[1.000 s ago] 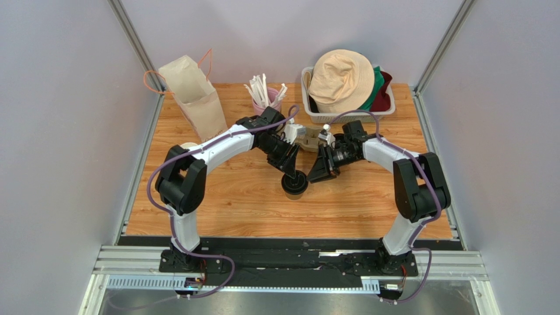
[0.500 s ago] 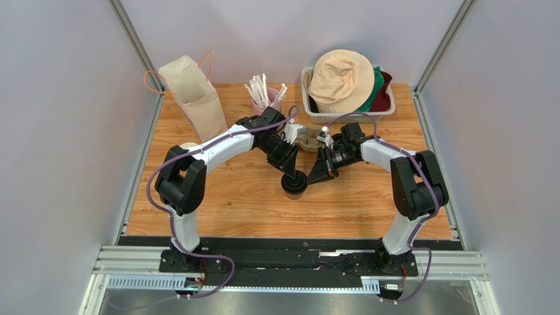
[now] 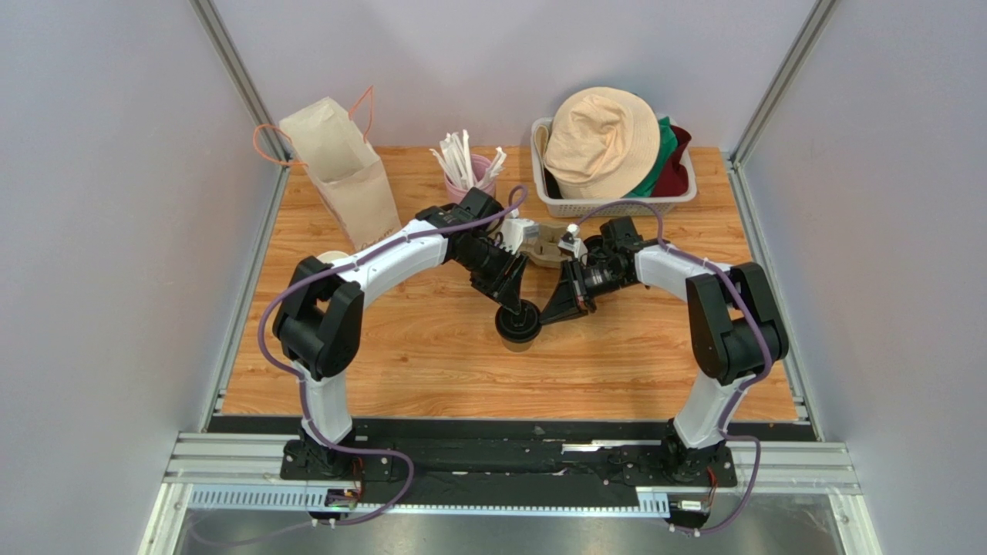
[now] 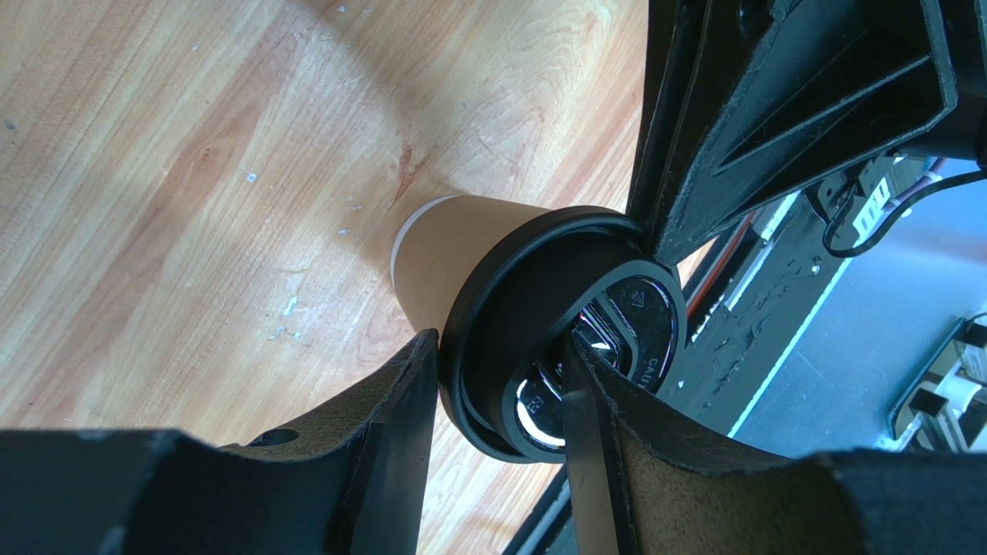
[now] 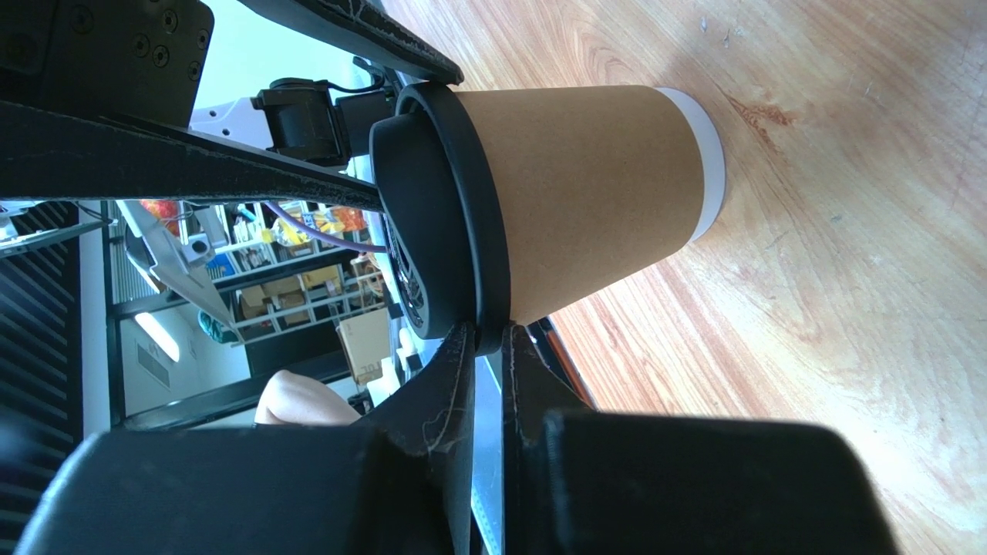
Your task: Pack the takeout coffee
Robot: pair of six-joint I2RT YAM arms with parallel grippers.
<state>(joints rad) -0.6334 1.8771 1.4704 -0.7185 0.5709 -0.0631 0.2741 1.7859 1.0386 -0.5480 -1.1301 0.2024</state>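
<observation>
**Two grippers on the coffee lid at mid-table**

The cup (image 5: 591,197) stands upright near the middle of the table (image 3: 406,359), well apart from every edge. Bare wood lies open in front of it, toward the black strip at the near edge, and out to both side rails. The far edge is occupied. A bag (image 3: 342,168) stands in the left corner, a pink pot of white sticks (image 3: 469,165) in the middle, and a basket (image 3: 556,206) holding a hat (image 3: 602,141) on the right. The two arms reach in from left and right, boxing in the cup's flanks.

The left gripper (image 4: 498,353) stands about half open. One finger is outside the rim of the lid (image 5: 434,208) and the other lies across its top, pinching that edge. The right gripper (image 5: 484,335) is narrowed almost shut on the rim at the cup's right side.

The lid bears raised lettering, too small to read.

The cup is a tapered cone of matte brown paper with a white band at its base. The lid is round, glossy black plastic with a raised rim and a sunken top. The tabletop is pale, grained wood. The finger pads look rough and black.
</observation>
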